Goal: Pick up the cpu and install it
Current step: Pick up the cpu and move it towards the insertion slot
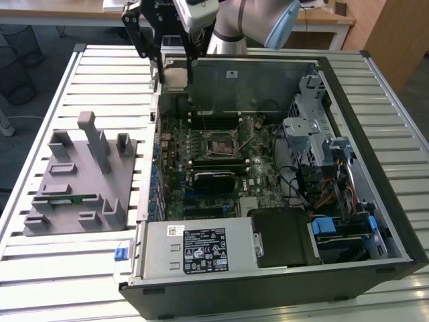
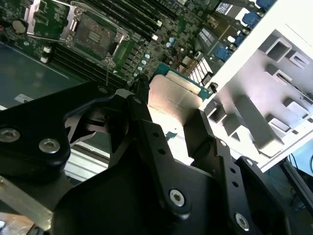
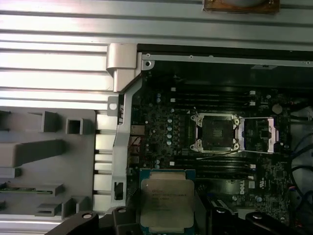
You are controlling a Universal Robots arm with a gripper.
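My gripper (image 1: 174, 72) hangs above the far corner of the open computer case (image 1: 375, 168), toward the exterior view's left, shut on the cpu (image 1: 175, 77). The cpu is a flat square chip with a silvery top plate, held by its edges between the black fingers in both wrist views (image 2: 178, 95) (image 3: 166, 200). Down on the green motherboard the cpu socket (image 1: 220, 143) (image 3: 215, 133) (image 2: 95, 32) lies open, its metal frame flipped back. The chip is well above the board and off to the side of the socket.
A grey holder tray (image 1: 80, 181) with upright blocks sits beside the case on the slatted table, with a green memory stick (image 1: 67, 199) lying in it. A silver-grey power supply (image 1: 201, 248) with a white label fills the near end, and cables and drive cages (image 1: 315, 134) line the exterior view's right side.
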